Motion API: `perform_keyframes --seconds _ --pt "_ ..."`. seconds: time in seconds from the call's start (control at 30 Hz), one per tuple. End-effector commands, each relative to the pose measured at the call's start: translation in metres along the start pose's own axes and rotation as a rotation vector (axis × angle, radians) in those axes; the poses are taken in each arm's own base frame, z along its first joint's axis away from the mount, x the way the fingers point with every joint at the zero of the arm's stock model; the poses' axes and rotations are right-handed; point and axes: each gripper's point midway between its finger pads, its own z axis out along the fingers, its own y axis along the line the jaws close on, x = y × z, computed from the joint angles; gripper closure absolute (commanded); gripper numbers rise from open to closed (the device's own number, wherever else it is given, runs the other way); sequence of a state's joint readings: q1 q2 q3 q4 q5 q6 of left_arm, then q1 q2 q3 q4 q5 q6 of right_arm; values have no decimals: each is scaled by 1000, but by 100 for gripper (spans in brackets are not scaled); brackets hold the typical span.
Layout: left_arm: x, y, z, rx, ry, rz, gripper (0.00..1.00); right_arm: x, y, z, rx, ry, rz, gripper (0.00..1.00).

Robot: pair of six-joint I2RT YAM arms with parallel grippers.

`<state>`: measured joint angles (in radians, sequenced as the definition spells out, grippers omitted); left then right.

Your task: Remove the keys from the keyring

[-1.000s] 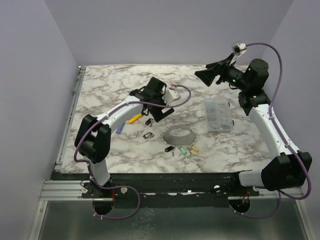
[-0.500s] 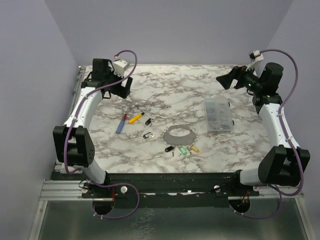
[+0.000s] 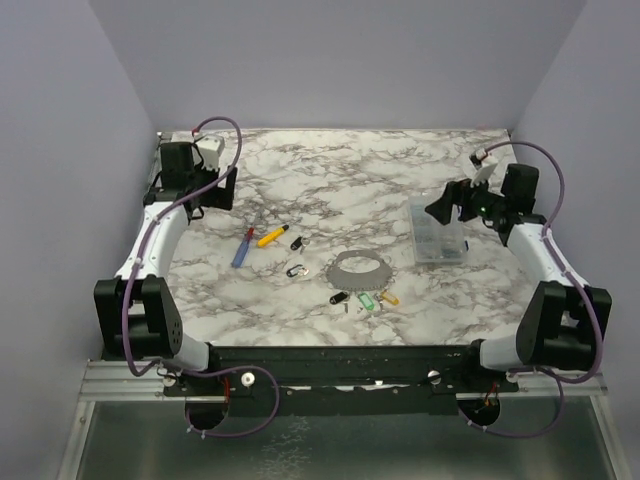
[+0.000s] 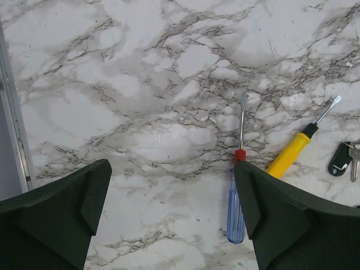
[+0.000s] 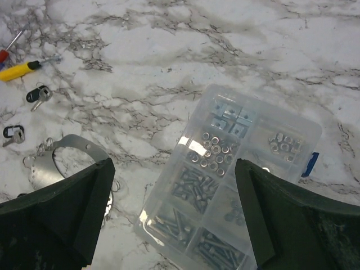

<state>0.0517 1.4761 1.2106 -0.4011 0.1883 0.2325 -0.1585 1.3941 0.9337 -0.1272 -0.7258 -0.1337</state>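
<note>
Several tiny keys lie apart on the marble table: a black-headed key (image 3: 297,243), a black tag (image 3: 296,268), and near the front a black key (image 3: 337,298), a green one (image 3: 365,299) and an orange-yellow one (image 3: 390,297). The black-headed key also shows in the left wrist view (image 4: 341,159) and in the right wrist view (image 5: 36,94). I cannot make out the keyring. My left gripper (image 3: 213,190) (image 4: 171,185) is open and empty at the far left. My right gripper (image 3: 437,208) (image 5: 174,169) is open and empty above the clear box.
A clear parts box (image 3: 437,230) (image 5: 236,185) holding screws and washers stands at the right. A grey ring-shaped plate (image 3: 358,270) (image 5: 62,154) lies mid-table. A blue-and-red screwdriver (image 3: 243,247) (image 4: 235,219) and a yellow one (image 3: 270,237) (image 4: 289,154) lie left of centre.
My left arm has swung back from the keys to the far left edge. My right arm has come down and forward from the back right corner to above the clear box.
</note>
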Motion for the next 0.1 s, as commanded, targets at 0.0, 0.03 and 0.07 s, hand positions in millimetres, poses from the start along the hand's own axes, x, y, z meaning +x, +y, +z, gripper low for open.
perform_keyframes --seconds 0.0,0.03,0.07 --pt "-8 3 -6 -41 -66 -44 1 -4 -1 -6 13 -15 -65 0" --pt "-8 3 -7 -40 -70 -46 1 -3 -1 -6 12 -14 -66 0" --pt "-7 2 -8 -37 -73 -45 1 -2 0 -5 10 -14 -66 0"
